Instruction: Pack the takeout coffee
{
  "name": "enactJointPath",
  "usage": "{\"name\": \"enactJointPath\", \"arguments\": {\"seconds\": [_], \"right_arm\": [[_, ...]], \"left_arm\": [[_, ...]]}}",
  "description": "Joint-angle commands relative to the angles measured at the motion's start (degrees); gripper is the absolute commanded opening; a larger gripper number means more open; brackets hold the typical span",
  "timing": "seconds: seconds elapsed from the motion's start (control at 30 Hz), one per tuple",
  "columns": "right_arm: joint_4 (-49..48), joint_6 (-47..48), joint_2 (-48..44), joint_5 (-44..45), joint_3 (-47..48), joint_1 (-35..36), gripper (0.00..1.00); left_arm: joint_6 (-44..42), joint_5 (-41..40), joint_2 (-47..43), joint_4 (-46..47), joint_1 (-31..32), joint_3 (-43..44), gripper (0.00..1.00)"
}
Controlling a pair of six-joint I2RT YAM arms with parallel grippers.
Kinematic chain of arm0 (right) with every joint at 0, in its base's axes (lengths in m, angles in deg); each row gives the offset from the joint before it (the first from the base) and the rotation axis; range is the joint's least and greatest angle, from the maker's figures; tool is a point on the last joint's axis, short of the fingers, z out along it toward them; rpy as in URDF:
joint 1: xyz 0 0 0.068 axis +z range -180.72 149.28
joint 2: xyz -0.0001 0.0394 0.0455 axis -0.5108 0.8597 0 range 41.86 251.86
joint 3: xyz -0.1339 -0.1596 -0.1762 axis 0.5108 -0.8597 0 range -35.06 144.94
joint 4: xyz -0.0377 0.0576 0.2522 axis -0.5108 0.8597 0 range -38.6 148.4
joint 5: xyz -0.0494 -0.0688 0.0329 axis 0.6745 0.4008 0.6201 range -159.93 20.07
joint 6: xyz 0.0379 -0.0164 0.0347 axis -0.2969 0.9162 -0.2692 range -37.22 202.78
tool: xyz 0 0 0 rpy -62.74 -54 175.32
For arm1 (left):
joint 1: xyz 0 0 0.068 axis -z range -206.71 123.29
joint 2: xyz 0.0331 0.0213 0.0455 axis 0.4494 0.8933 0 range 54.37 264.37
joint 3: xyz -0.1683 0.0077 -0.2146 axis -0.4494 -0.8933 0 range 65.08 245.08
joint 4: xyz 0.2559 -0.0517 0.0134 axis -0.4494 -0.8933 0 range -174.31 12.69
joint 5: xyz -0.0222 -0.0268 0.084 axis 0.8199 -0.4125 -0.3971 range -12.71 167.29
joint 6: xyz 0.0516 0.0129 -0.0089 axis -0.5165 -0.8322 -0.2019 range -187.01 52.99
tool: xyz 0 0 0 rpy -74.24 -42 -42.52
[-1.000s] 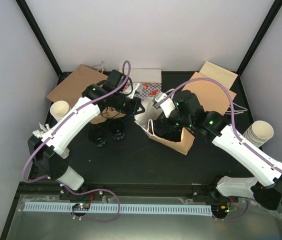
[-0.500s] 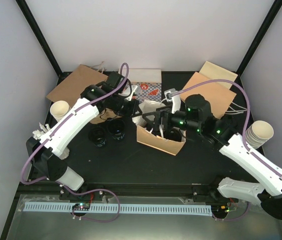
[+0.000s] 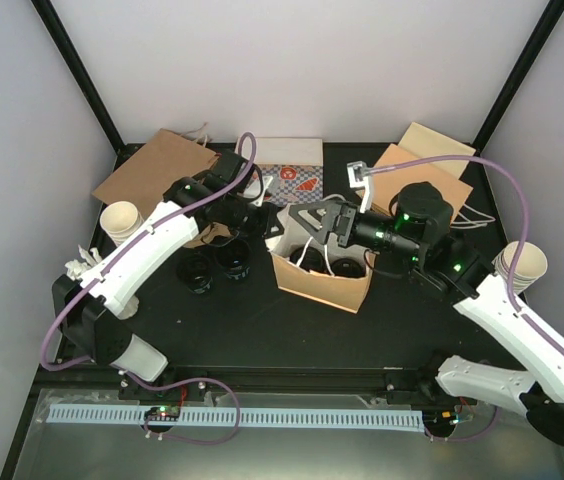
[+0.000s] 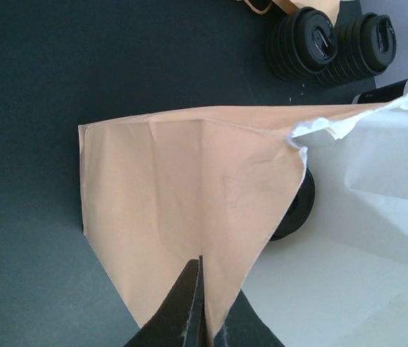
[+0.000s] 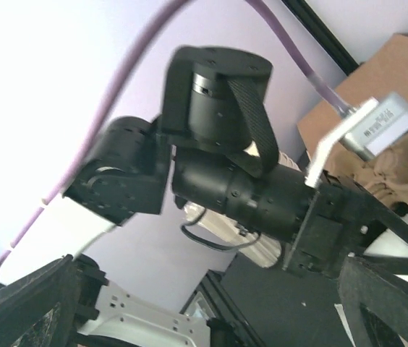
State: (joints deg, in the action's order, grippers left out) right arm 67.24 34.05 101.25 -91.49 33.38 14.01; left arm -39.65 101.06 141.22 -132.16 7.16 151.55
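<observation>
Left gripper (image 4: 200,280): the fingers are pressed together on the top edge of the paper bag's (image 4: 189,188) brown wall, with the paper pinched between them.
Right gripper (image 3: 300,228): the fingers stand wide apart and hold nothing. It hovers over the bag's open mouth, just beside the left gripper.
Right wrist view: it looks across at the left arm's (image 5: 218,181) black wrist, and the right fingers (image 5: 23,307) show only at the lower corners.
Paper bag: it stands open near the middle of the black table (image 3: 262,330), with its mouth facing up and white paper (image 4: 392,144) at the torn inner edge.
Takeout coffee on the table: two black-lidded cups (image 3: 197,272) (image 3: 232,258) sit side by side, touching or nearly so. They are left of the bag and under the left arm.
Takeout coffee in the bag: a dark round shape (image 4: 296,210) shows past the pinched wall. There are two lidded cups inside, side by side, and both lids show through the bag's mouth.
Cream paper cups: one stack (image 3: 120,220) is at the left edge of the table and another (image 3: 520,262) at the right edge, both well apart from the bag.
Flat brown bags: one (image 3: 152,165) lies at the back left and one (image 3: 422,165) at the back right.
White box (image 3: 292,152): it sits at the back, between the two flat bags.
</observation>
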Motion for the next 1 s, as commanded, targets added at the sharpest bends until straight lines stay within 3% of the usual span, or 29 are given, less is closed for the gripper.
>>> {"name": "enactJointPath", "arguments": {"seconds": [0.0,0.37,0.57,0.7,0.97], "right_arm": [[-0.3,-1.4,-2.1,2.7,3.6,-0.3,1.00],[14.8,15.3,-3.0,24.1,10.2,-0.3,1.00],[23.8,24.7,-2.4,41.0,12.0,-0.4,1.00],[27.7,28.7,-2.1,47.7,11.6,-0.4,1.00],[34.7,26.4,1.0,50.8,10.9,-1.8,1.00]], "left_arm": [[1.7,0.2,-2.2,2.4,-0.1,-0.6,0.02],[2.1,1.4,-2.3,4.4,-0.2,-1.8,0.06],[1.9,1.5,-2.4,4.5,-0.4,-1.8,0.21],[1.5,1.0,-3.1,4.5,-0.4,-1.4,0.33],[0.8,0.1,-5.4,3.8,-0.6,0.1,0.59]]}}
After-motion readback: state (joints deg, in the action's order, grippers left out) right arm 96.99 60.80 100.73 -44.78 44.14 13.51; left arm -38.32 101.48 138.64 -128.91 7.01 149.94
